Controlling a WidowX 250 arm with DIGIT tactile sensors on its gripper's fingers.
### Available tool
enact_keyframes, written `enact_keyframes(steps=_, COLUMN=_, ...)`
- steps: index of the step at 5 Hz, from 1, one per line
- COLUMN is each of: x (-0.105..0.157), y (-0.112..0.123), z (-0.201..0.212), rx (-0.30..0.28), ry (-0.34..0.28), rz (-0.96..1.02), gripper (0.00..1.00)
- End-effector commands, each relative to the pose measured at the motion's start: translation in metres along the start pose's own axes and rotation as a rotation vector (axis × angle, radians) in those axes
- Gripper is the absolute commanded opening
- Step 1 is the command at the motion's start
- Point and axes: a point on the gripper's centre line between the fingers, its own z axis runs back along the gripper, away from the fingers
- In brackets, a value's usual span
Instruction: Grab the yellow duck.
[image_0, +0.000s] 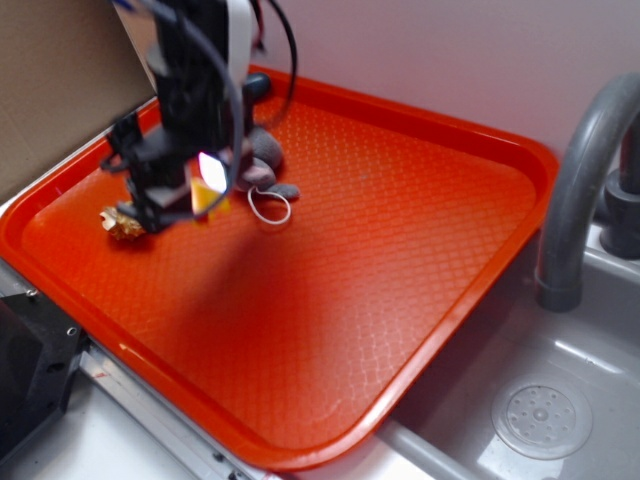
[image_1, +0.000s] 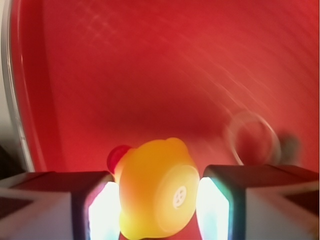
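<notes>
Red plastic tray (image_0: 400, 250) by the grey sink (image_0: 560, 400) lies under everything. White fingers (image_1: 102, 212) pinch the tiny yellow rubber duck (image_1: 155, 192) from both sides so it cannot slip. Nearby sit a grey plush toy (image_0: 262, 160) and a lumpy tan shell (image_0: 123, 222).

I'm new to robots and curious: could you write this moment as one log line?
stage: grasp | gripper: shut on yellow duck | duck: base toward wrist camera | below: red tray | nearby: grey plush toy

Yellow duck (image_1: 155, 195) tipped over, round base showing.
</notes>
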Motion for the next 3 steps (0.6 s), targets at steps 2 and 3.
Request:
enact_keyframes(steps=2, x=-0.073, y=-0.033, z=0.126, rx=0.013, ry=-0.196, rz=0.776, gripper=0.0)
enact_keyframes(steps=3, x=-0.094, y=-0.042, z=0.148, rx=-0.059, ry=-0.347, rz=1.012, gripper=0.0)
